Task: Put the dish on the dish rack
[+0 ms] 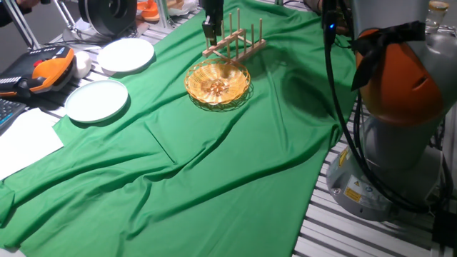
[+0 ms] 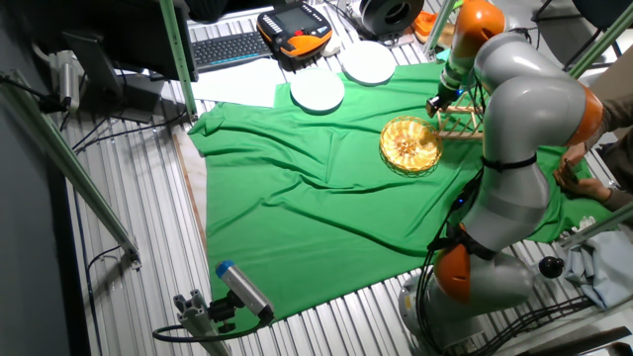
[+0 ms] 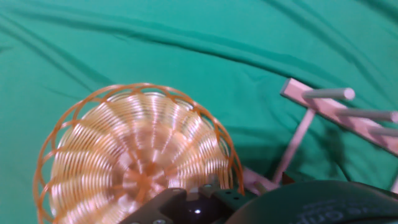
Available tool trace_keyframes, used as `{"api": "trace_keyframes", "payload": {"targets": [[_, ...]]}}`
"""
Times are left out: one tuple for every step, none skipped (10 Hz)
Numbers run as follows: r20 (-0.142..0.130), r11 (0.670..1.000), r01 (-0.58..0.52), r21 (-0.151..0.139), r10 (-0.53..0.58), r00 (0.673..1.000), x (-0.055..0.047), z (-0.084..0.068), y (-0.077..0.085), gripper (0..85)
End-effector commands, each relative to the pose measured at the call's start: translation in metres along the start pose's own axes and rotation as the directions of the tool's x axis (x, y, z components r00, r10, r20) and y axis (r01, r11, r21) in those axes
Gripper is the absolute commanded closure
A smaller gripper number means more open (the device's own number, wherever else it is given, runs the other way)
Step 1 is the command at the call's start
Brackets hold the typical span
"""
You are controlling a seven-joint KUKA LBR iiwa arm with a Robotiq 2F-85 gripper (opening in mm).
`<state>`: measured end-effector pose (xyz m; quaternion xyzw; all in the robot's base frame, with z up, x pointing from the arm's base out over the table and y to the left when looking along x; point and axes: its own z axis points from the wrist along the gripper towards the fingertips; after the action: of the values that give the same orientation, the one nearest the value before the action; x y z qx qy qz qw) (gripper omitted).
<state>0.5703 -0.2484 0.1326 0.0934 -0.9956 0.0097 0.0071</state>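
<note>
Your dish [image 1: 218, 83] lies flat on the green cloth [image 1: 214, 164], its rim touching the dish rack [image 1: 235, 43] at 1 o'clock. Open cloth spreads toward 7 o'clock. You can't tell the gripper's [image 1: 210, 30] finger spacing.

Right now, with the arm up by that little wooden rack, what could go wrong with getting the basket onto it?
The dish lies flat on the cloth, touching the dish rack, so closing on its thin rim could shove the light rack aside. Its open weave might snag on a peg when slotted in. The gripper hangs close beside the pegs and could knock them. The wrinkled cloth may let both things slide.
</note>
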Motion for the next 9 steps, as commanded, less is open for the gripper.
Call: {"api": "trace_keyframes", "payload": {"targets": [[0.021,1.0,-0.012,0.001,0.012,1.0,0.0,0.013,0.003,34.0],[0.04,1.0,-0.012,-0.005,0.012,0.999,0.0,0.024,0.005,34.0],[0.045,1.0,-0.007,-0.016,0.008,0.999,-0.002,0.032,0.005,34.0],[0.051,1.0,0.002,-0.025,-0.001,0.999,-0.005,0.041,0.001,34.0],[0.06,0.999,0.006,-0.036,-0.003,0.998,-0.006,0.049,0.0,34.0],[0.07,0.999,0.001,-0.038,0.002,0.998,-0.005,0.054,0.004,34.0],[0.075,0.999,0.001,-0.032,0.002,0.997,-0.004,0.058,0.006,34.0],[0.08,0.999,0.001,-0.034,0.002,0.997,-0.003,0.062,0.007,34.0],[0.086,0.999,0.005,-0.037,-0.002,0.996,-0.003,0.066,0.005,34.0]]}}
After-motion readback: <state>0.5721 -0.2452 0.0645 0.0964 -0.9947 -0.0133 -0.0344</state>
